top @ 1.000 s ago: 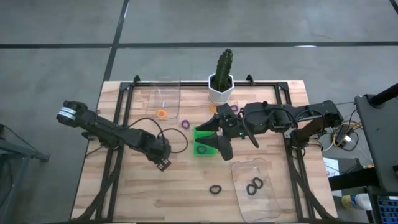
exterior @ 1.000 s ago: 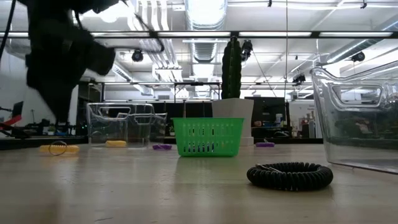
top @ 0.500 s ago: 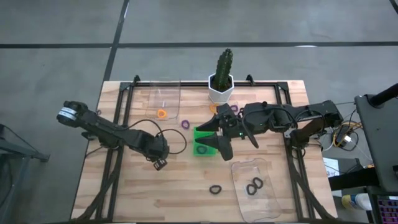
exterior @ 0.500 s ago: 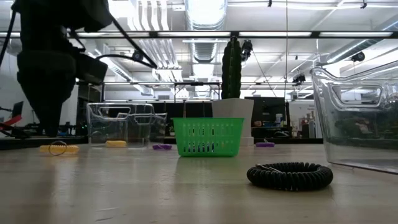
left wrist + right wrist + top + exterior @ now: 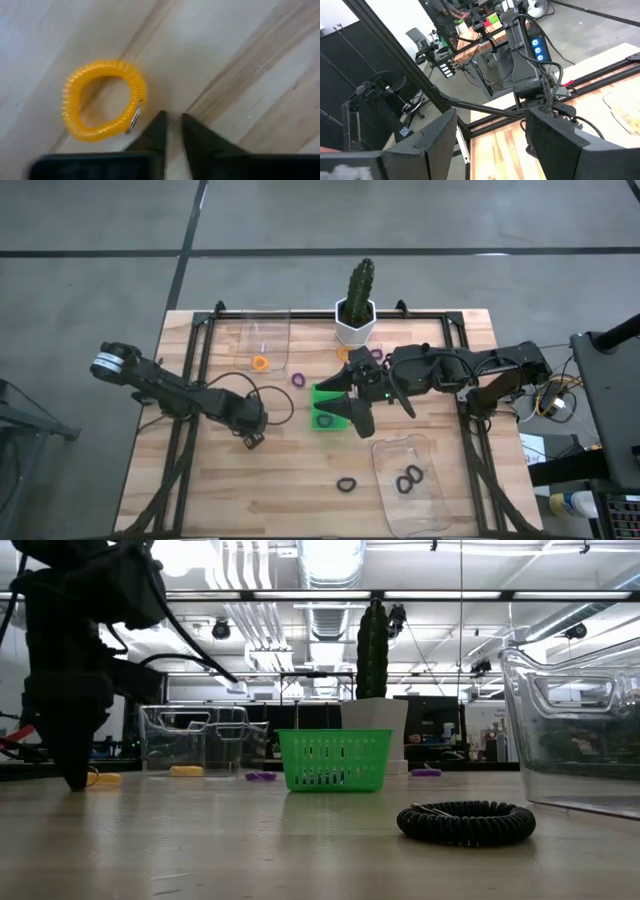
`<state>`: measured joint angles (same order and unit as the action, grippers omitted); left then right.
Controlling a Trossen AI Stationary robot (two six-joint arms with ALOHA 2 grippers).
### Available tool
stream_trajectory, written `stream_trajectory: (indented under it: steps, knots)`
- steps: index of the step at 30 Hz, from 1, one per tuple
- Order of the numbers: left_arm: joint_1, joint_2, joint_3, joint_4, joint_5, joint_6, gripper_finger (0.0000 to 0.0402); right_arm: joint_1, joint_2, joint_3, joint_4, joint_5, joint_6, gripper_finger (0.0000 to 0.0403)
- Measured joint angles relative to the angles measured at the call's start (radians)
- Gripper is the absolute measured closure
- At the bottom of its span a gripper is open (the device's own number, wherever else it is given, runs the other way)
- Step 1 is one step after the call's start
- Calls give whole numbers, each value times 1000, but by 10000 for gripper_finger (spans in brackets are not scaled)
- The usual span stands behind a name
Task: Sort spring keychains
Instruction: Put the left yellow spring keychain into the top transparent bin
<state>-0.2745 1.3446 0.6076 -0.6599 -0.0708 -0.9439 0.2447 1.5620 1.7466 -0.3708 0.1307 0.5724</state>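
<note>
My left gripper (image 5: 172, 117) points down at the table, left of centre (image 5: 250, 438), its fingers a narrow gap apart. Both tips stand just outside an orange keychain (image 5: 102, 100), next to its small metal ring (image 5: 135, 116). In the low view that keychain (image 5: 105, 779) lies flat beside the gripper (image 5: 77, 783). My right gripper (image 5: 355, 395) hovers partly open (image 5: 492, 145) at the green tray (image 5: 318, 394). Other keychains lie flat: a black one (image 5: 346, 484), a purple one (image 5: 297, 379), and an orange one (image 5: 260, 362) in the far clear tray. My left gripper comes from above with one fingertip (image 5: 159, 120) right beside the orange keychain's metal ring. Whether it touches the ring I cannot tell. The keychain lies flat on the table, outside the gap between the fingers.
A potted cactus (image 5: 357, 305) stands at the far edge. A clear tray (image 5: 410, 500) near the right front holds black keychains (image 5: 408, 477). Another clear tray (image 5: 268, 332) sits far left of the cactus. A black cable (image 5: 285, 405) loops beside the left arm.
My left gripper has moved a little toward the table's left edge and come down to the tabletop beside the orange keychain. The right arm and the keychains have stayed where they were.
</note>
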Motion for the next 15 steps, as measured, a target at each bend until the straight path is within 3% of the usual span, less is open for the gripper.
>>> stream_trajectory:
  steps: [3,7,11,15]
  knots:
    - [-6,-8,34,10,66,-9,394,0,0,0,0,0,0,170]
    - [-27,-59,140,17,62,5,401,3,0,0,0,0,0,170]
    - [-38,-113,261,-15,19,27,401,11,0,0,0,0,0,170]
    - [-37,-135,346,-136,-93,45,401,13,0,0,0,0,-4,170]
